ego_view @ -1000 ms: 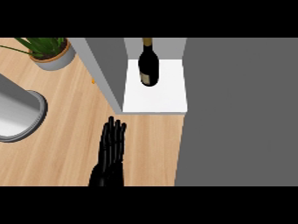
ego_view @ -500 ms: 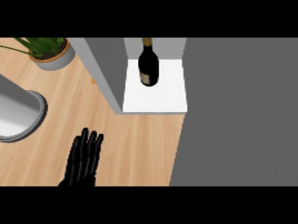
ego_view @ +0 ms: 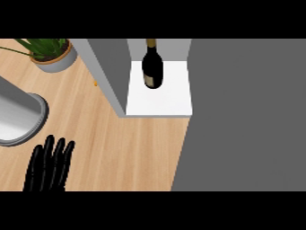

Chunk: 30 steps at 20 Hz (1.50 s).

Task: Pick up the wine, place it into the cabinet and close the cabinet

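Observation:
The dark wine bottle (ego_view: pixel 152 67) stands on the white shelf (ego_view: pixel 168 101) inside the cabinet, at the top middle of the head view. A grey side wall (ego_view: pixel 109 76) of the cabinet rises just left of it. My left hand (ego_view: pixel 48 165) is at the lower left over the wooden counter (ego_view: pixel 128 148), fingers straight and pointing up the view, holding nothing. It is well apart from the bottle and the cabinet. My right hand does not show.
A broad flat grey panel (ego_view: pixel 255 117) fills the right side, from the shelf's right edge down to the lower edge. A large grey cylinder (ego_view: pixel 9 114) lies at the left. A potted plant (ego_view: pixel 52 54) stands at the upper left.
My left hand has slid left and a little down across the counter, away from the cabinet. The grey panel's lower edge has crept slightly left. The bottle has not moved.

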Tool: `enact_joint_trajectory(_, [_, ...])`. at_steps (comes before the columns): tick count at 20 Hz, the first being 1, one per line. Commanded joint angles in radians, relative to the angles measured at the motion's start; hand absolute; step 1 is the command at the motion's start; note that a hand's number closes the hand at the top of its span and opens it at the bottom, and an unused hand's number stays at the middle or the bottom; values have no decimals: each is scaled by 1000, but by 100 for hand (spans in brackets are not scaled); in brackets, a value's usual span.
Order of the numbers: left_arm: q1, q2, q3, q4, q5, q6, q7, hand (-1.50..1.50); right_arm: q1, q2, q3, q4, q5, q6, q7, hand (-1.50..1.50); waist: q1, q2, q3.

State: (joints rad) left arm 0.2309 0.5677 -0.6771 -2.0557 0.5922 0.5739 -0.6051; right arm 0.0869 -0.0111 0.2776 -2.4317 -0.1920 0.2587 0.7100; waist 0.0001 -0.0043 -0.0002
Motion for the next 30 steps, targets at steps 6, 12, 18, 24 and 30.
enact_joint_trajectory(6, [68, 86, 209, -61, 120, -79, 10, -150, 95, -34, 237, -175, -41, 65, 26, 150, -9, -2, 0])
enact_joint_trajectory(12, [199, 185, 386, -107, 230, -217, -5, -150, 53, 11, 458, -126, 98, -23, 40, 150, 5, -4, -1])
enact_joint_trajectory(18, [179, 191, 449, 0, 269, -332, 1, -150, -80, 11, 653, -86, 224, -233, 70, 150, 0, -2, -3])
enact_joint_trajectory(24, [193, 216, 496, -28, 297, -344, 49, -150, -85, 8, 723, -44, 304, -317, 5, 150, -3, -6, -3])
enact_joint_trajectory(30, [194, 223, 535, -7, 327, -389, 69, -150, -226, 7, 725, 9, 360, -434, -6, 150, 8, -8, -5])
